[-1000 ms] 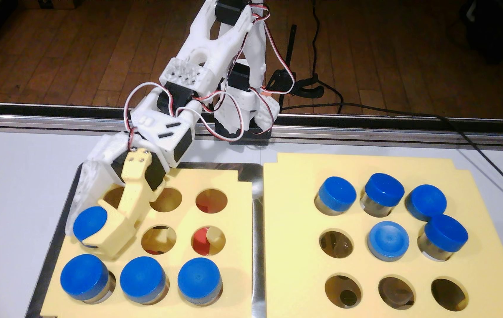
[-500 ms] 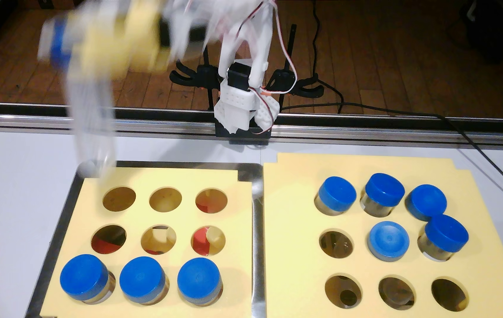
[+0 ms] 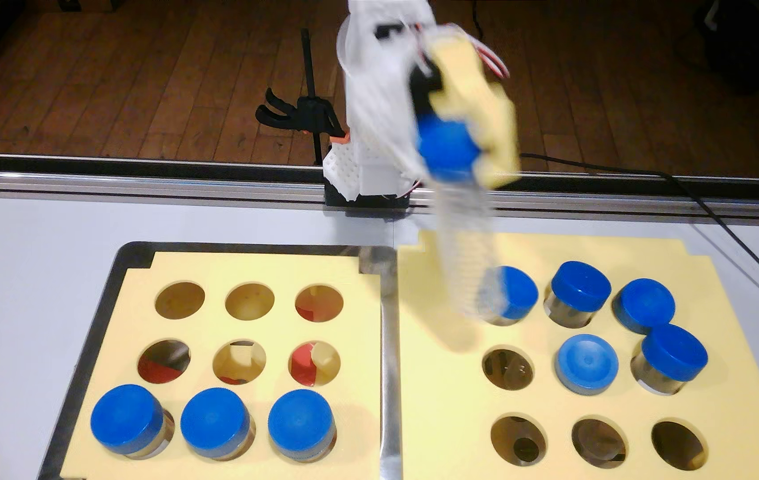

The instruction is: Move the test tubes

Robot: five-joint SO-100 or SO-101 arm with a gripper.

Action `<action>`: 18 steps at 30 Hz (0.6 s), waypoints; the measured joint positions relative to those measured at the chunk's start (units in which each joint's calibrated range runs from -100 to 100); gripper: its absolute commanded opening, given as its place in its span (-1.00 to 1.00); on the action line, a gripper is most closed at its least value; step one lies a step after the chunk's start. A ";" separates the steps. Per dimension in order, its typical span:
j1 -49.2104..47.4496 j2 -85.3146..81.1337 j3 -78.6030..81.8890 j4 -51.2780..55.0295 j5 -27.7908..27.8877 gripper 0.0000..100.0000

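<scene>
Blurred hand (image 3: 456, 152) gripping blue-capped test tube (image 3: 446, 147), above right foam board (image 3: 437, 369)

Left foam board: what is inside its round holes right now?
On the left foam board, the front row holds three test tubes. The other six holes are open, showing red and pale scraps below; what those are is unclear.

You've got one fixed view only: camera high on the near side of the table (image 3: 8, 258), tilted down and facing the arm base (image 3: 368, 180) at the far edge. Close in, both foam boards (image 3: 253, 267) fill the lower frame, near corners cropped, wooden floor (image 3: 137, 83) behind
</scene>
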 measured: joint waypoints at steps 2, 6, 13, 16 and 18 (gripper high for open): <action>-1.84 -0.08 1.03 0.00 -0.31 -0.75; -3.34 3.98 1.12 0.00 -0.41 -0.74; -4.74 12.97 -1.69 -0.19 -0.36 -0.75; -4.66 13.81 -1.69 -0.19 0.05 -0.75; -4.66 14.32 -1.69 -0.19 1.12 -0.75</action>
